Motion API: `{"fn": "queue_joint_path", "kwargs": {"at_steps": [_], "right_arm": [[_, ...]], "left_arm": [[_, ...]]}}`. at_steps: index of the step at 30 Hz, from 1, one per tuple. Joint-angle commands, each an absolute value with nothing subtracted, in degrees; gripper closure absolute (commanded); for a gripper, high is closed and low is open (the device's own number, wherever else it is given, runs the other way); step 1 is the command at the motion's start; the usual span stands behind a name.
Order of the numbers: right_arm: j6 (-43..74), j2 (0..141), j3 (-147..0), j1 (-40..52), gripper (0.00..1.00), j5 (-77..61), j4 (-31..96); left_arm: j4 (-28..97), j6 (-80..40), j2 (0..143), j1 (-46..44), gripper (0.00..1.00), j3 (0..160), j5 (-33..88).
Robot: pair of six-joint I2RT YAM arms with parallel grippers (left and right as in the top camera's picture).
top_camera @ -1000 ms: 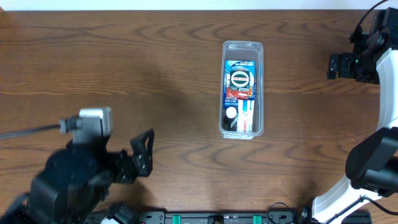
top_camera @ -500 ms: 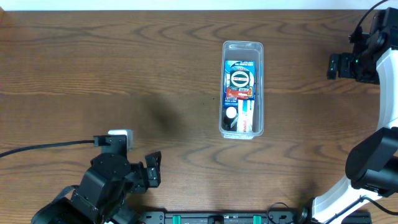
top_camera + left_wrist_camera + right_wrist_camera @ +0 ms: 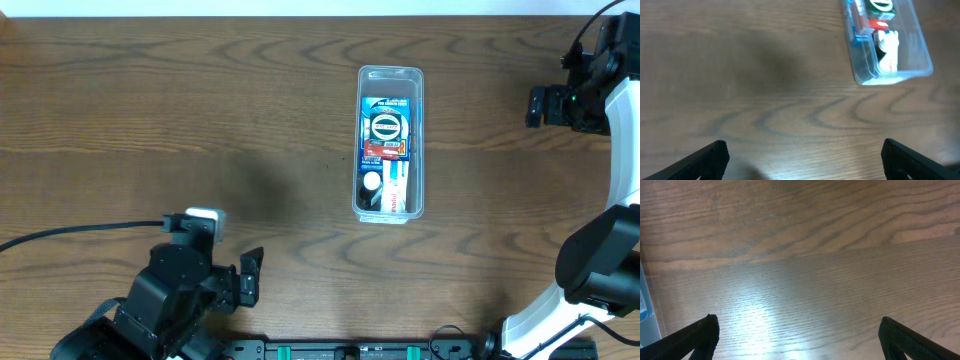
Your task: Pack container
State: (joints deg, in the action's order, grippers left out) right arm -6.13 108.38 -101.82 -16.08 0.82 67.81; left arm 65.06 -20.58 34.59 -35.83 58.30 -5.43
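The container [image 3: 417, 140], a long clear plastic bin, lies on the wooden table right of centre. It holds a blue packet with a round dial [image 3: 386, 124], a red item and a white packet. Its near end shows in the left wrist view [image 3: 920, 47]. My left gripper [image 3: 248, 276] is open and empty at the front left, well away from the bin; its fingers show wide apart in the left wrist view [image 3: 802, 157]. My right gripper [image 3: 537, 106] is open and empty at the right edge, right of the bin; it also shows in the right wrist view [image 3: 799, 337].
The wooden table [image 3: 200, 100] carries nothing else. A black cable [image 3: 80, 232] runs from the left edge to the left arm. The right arm's white body [image 3: 620, 200] stands at the right edge.
The left arm has come down toward the table and turned slightly; its gripper sits lower in the overhead view. The right arm and the bin have not moved.
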Motion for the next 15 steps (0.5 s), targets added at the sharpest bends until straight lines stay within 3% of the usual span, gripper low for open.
{"fn": "queue_joint_path", "kwargs": {"at_steps": [1, 10, 15], "right_arm": [[-6.74, 108.77, -101.82, -16.49, 0.01, 0.6, 67.68], [-6.74, 108.77, -101.82, -16.49, 0.01, 0.62, 67.68], [-6.74, 108.77, -101.82, -16.49, 0.01, 0.6, 67.68]], "left_arm": [[63.31, -9.63, 33.69, -35.51, 0.02, 57.49, -1.54], [52.03, -6.98, 23.03, -24.75, 0.02, 43.7, 2.31], [41.25, 4.8, 14.13, -17.04, 0.02, 34.04, 14.72]]}}
